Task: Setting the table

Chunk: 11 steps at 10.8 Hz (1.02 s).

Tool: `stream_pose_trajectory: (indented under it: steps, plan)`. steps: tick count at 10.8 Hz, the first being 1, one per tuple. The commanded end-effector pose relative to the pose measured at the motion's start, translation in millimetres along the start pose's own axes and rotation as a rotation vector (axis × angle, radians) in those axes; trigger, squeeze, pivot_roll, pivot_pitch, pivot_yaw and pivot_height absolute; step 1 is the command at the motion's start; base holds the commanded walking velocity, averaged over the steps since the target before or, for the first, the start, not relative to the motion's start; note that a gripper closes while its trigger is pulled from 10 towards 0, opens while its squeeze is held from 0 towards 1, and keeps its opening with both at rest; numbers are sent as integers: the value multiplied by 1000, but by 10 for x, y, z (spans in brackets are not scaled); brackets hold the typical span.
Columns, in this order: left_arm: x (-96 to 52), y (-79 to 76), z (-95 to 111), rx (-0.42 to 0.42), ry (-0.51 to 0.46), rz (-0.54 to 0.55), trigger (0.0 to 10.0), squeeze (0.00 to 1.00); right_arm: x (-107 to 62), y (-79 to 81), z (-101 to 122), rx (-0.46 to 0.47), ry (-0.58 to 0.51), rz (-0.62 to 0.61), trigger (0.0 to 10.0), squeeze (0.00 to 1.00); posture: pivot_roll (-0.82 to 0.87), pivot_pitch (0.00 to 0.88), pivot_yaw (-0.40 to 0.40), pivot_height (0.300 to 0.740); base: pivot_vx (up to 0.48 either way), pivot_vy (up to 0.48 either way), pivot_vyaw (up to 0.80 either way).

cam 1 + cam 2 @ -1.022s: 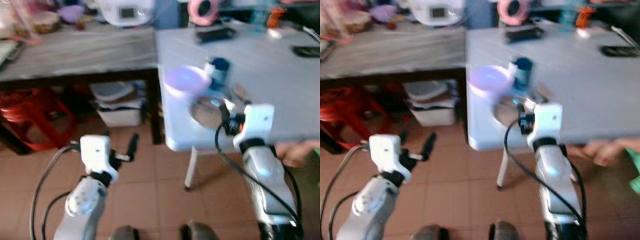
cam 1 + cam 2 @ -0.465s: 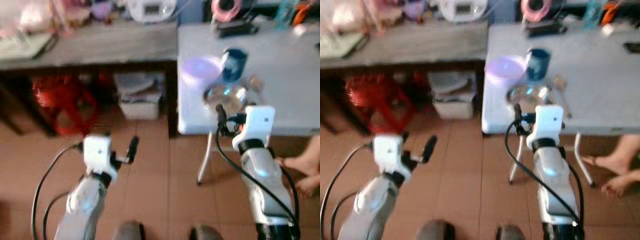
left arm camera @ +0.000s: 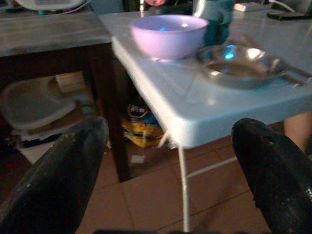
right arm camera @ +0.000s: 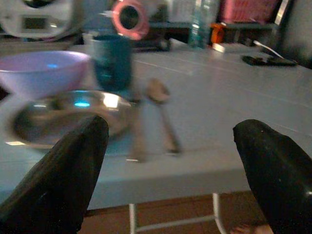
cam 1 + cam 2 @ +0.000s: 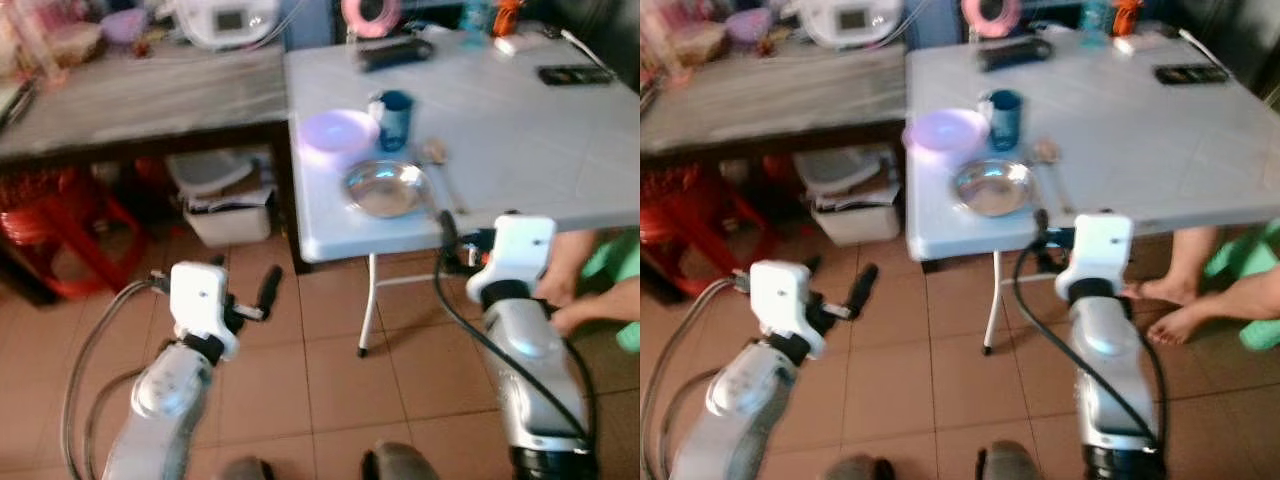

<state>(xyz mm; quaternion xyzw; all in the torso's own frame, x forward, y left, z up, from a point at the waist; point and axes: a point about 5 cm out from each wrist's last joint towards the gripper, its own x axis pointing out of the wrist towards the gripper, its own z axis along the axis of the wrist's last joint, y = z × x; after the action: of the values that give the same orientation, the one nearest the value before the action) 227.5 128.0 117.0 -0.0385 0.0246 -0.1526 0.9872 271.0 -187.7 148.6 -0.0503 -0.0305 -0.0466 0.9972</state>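
On the white folding table (image 5: 520, 130), near its left front corner, stand a purple bowl (image 5: 338, 130), a blue cup (image 5: 393, 105) and a steel plate (image 5: 385, 188). A spoon (image 5: 440, 165) and a second utensil lie just right of the plate. My right gripper (image 4: 170, 141) is open and empty, level with the table's front edge, facing the plate (image 4: 68, 114) and spoon (image 4: 163, 105). My left gripper (image 3: 170, 141) is open and empty, held lower over the tiled floor, left of the table corner. It looks at the bowl (image 3: 168, 34) and plate (image 3: 241, 63).
A grey wooden bench (image 5: 140, 100) with a white appliance (image 5: 225, 18) adjoins the table's left side. Under it are a white box (image 5: 225, 205) and a red stool (image 5: 50, 225). A person's bare feet (image 5: 1180, 300) are under the table at right. A phone (image 5: 572, 73) lies far back.
The whole view has shifted and the table now sits farther off; my right gripper shows below the table's edge instead of over the plate. Both grippers stay open.
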Motion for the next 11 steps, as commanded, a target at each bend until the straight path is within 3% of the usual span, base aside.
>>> stream_pose_trajectory:
  steps: [1, 3, 6, 9, 11]
  plan:
    - [-10, 70, 43, 19, -2, 26, 10000, 0, 28, 46, 39, 20, -11, -5, 10000, 0, -53, 127, 101, 740, 0, 0, 0]
    - [-18, 128, 90, 64, -17, 41, 10000, 0, 60, 104, 51, 19, -16, 11, 10000, 0, -26, 127, 92, 740, 0, 0, 0]
    - [-53, 123, 115, 49, -31, 43, 10000, 0, 117, 198, 83, 35, -29, 52, 10000, 0, -15, 124, 85, 740, 380, 0, 0]
    - [-11, 115, 115, 50, -32, 31, 10000, 0, 69, 197, 140, 7, -65, 64, 10000, 0, -30, 129, 99, 740, 406, 0, 0]
    - [-24, 147, 168, 55, -50, 29, 10000, 0, 41, 198, 129, 0, -72, 44, 10000, 0, -25, 123, 114, 740, 0, 0, 0]
